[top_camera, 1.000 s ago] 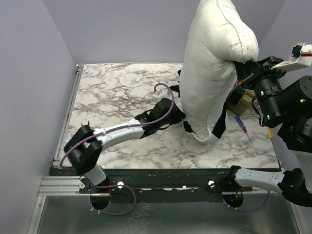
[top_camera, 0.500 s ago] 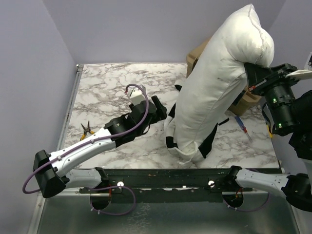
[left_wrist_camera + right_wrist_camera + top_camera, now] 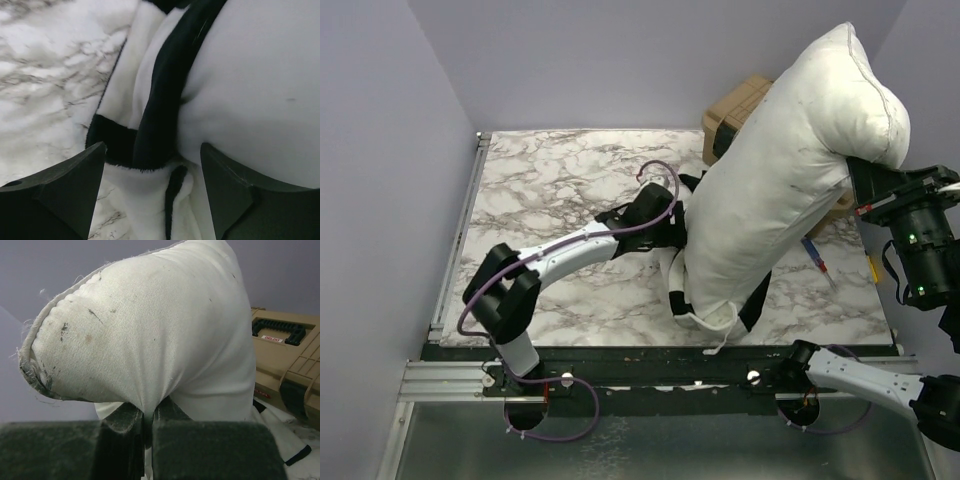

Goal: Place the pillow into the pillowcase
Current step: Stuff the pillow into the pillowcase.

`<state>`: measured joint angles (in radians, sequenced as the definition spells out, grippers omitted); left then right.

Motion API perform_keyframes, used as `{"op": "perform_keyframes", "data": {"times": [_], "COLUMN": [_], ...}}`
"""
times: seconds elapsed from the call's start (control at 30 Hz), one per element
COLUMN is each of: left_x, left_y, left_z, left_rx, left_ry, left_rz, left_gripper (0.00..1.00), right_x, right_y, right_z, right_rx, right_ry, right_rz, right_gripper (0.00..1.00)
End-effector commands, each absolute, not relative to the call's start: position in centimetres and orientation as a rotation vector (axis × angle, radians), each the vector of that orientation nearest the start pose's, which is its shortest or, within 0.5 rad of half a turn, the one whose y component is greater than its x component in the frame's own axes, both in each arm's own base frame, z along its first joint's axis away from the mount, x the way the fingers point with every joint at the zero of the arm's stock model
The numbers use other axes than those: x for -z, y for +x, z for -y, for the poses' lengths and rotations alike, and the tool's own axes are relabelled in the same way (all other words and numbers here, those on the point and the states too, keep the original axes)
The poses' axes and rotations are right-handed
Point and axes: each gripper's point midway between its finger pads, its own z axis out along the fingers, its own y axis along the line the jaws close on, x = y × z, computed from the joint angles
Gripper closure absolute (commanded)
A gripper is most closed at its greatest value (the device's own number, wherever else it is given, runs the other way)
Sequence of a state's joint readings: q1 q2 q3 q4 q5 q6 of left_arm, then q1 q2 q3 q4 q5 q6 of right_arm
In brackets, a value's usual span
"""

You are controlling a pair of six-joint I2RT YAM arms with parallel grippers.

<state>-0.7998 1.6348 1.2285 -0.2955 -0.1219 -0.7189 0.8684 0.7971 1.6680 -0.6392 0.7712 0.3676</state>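
The big white pillow [image 3: 790, 180] hangs tilted, its top at the upper right and its lower end down on the marble table. My right gripper [image 3: 857, 180] is shut on a pinch of the pillow's cloth [image 3: 150, 340] near the top; in the right wrist view that gripper [image 3: 148, 422] has the fabric squeezed between its pads. The white pillowcase with black trim lies bunched around the pillow's lower end. My left gripper [image 3: 672, 222] stands open at the case's left side. In the left wrist view that gripper [image 3: 152, 165] has folds of the pillowcase [image 3: 155, 115] between its fingers, ungripped, and the pillow [image 3: 255, 90] on the right.
A tan box [image 3: 735, 105] stands at the back behind the pillow and shows in the right wrist view too [image 3: 290, 355]. A pen-like tool [image 3: 817, 257] lies on the marble table [image 3: 550, 180] at the right. Purple walls close in on three sides.
My left gripper opened, pulled back to the left, then came back to the pillowcase's edge. My right gripper carried the pillow's top farther right, so the pillow leans more.
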Motion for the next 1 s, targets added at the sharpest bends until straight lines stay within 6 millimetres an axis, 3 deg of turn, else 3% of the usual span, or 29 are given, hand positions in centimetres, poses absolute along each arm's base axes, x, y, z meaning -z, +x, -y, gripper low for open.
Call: {"op": "perform_keyframes", "data": {"times": [0.0, 0.03, 0.07, 0.17, 0.27, 0.4, 0.5, 0.6, 0.63, 0.67, 0.7, 0.8, 0.87, 0.97], "left_x": [-12.9, -12.4, -12.2, -13.2, -15.9, -22.5, -28.1, -31.7, -32.3, -32.4, -32.6, -32.3, -31.7, -30.2], "left_y": [29.6, 29.4, 29.3, 29.6, 31.1, 32.7, 31.9, 30.0, 29.4, 28.8, 28.2, 26.8, 26.1, 25.2], "left_z": [37.4, 37.6, 37.8, 37.1, 33.8, 26.9, 22.1, 19.3, 18.7, 18.2, 17.5, 15.3, 13.9, 12.8], "left_rx": [0.852, 0.862, 0.878, 0.877, 0.77, 0.559, 0.455, 0.449, 0.449, 0.438, 0.42, 0.329, 0.259, 0.196], "left_ry": [0.205, 0.215, 0.221, 0.192, 0.063, -0.127, -0.228, -0.259, -0.251, -0.235, -0.225, -0.225, -0.225, -0.193], "left_rz": [-2.42, -2.429, -2.431, -2.38, -2.281, -2.084, -1.945, -1.89, -1.889, -1.901, -1.913, -1.961, -1.994, -2.059], "left_gripper": [0.27, 0.35, 0.49, 0.99, 1.0, 1.0, 1.0, 1.0, 0.97, 0.87, 0.65, 0.25, 0.13, 0.1], "right_x": [-55.8, -56.0, -56.1, -56.2, -55.8, -55.3, -55.4, -55.5, -55.4, -55.4, -55.3, -54.7, -54.3, -53.8], "right_y": [18.6, 18.6, 18.6, 18.5, 18.7, 18.8, 18.9, 19.0, 19.1, 19.2, 19.4, 19.7, 20.1, 20.3], "right_z": [-3.6, -3.5, -3.4, -3.3, -3.4, -4.6, -5.6, -6.7, -7.0, -7.3, -7.7, -8.7, -9.2, -9.4], "right_rx": [-0.519, -0.514, -0.512, -0.507, -0.49, -0.515, -0.55, -0.587, -0.595, -0.603, -0.607, -0.619, -0.622, -0.614], "right_ry": [0.399, 0.4, 0.4, 0.397, 0.386, 0.337, 0.303, 0.273, 0.268, 0.262, 0.256, 0.238, 0.236, 0.242], "right_rz": [-1.325, -1.323, -1.321, -1.32, -1.336, -1.353, -1.345, -1.338, -1.339, -1.341, -1.346, -1.369, -1.385, -1.399], "right_gripper": [1.0, 1.0, 1.0, 1.0, 1.0, 1.0, 1.0, 1.0, 1.0, 1.0, 1.0, 1.0, 1.0, 1.0]}}
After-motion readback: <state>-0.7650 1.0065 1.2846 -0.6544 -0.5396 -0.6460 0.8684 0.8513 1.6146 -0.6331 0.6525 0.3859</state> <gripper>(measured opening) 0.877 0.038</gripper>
